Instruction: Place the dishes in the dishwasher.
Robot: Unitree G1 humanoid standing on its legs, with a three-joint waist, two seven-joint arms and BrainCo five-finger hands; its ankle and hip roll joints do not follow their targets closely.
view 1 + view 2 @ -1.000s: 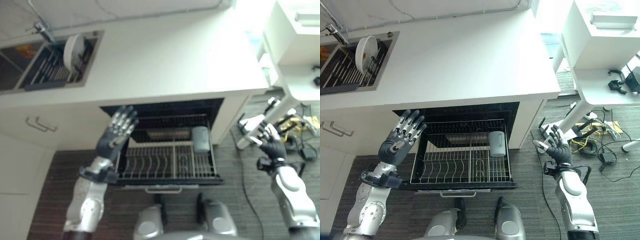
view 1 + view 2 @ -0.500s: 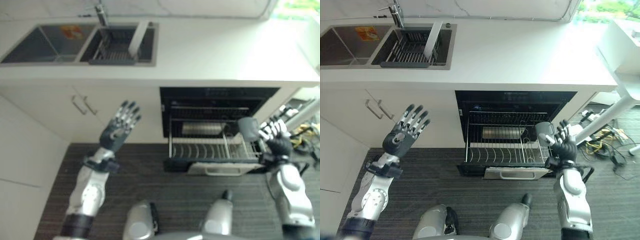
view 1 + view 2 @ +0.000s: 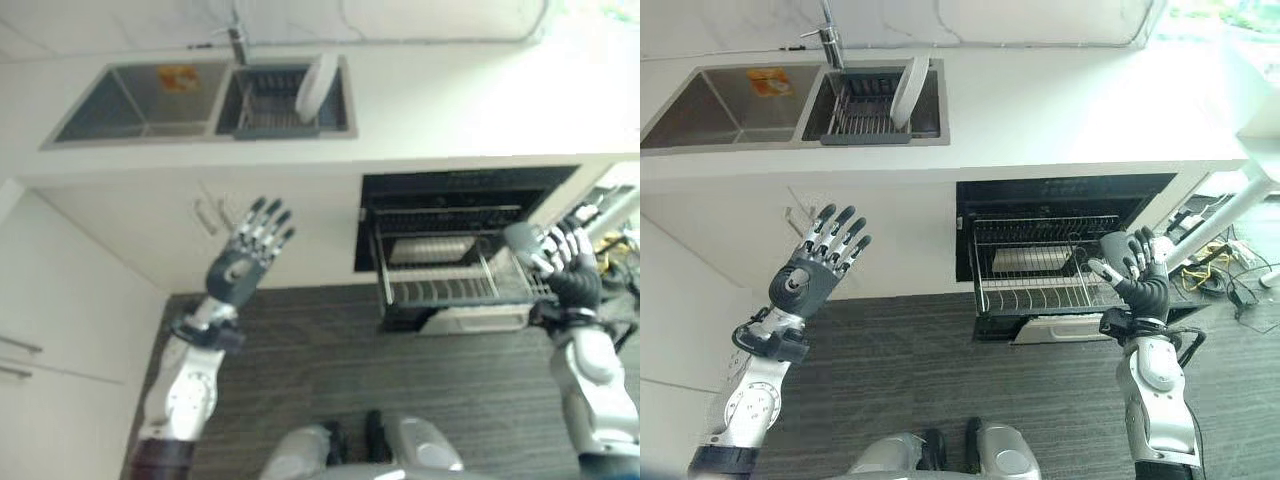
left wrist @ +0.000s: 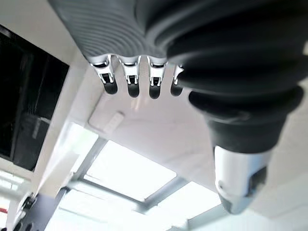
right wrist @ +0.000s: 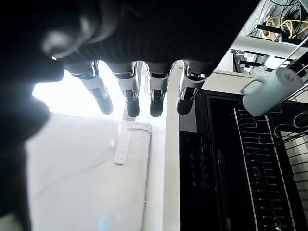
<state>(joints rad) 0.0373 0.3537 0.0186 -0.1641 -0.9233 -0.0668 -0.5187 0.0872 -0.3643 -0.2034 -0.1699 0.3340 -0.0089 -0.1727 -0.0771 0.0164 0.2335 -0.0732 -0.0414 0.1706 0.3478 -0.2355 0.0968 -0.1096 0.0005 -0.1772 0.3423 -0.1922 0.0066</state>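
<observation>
Two robot hands are hanging in the air in front of a long white worktop (image 3: 1060, 110), and neither is holding anything. The worktop is running well beyond both of them, with a double sink (image 3: 790, 105) sunk into it beyond the left robot hand (image 3: 815, 275). Below the worktop's edge, just beside the right robot hand (image 3: 1137, 280), the dishwasher (image 3: 1065, 235) is standing open with its wire rack (image 3: 1035, 285) pulled out toward the robot, presumably so dishes can be dropped straight in. A drying rack (image 3: 865, 115) is sitting in the right-hand sink basin, propping a white plate (image 3: 908, 92) on edge; that plate looks like the dish waiting to be moved, and it is lying well beyond the left robot hand. A pale mug (image 5: 267, 91) is already resting in the wire rack, close to the right robot hand. Both robot hands are showing fingers spread straight, palms raised, seemingly readying for a reach toward the sink.
</observation>
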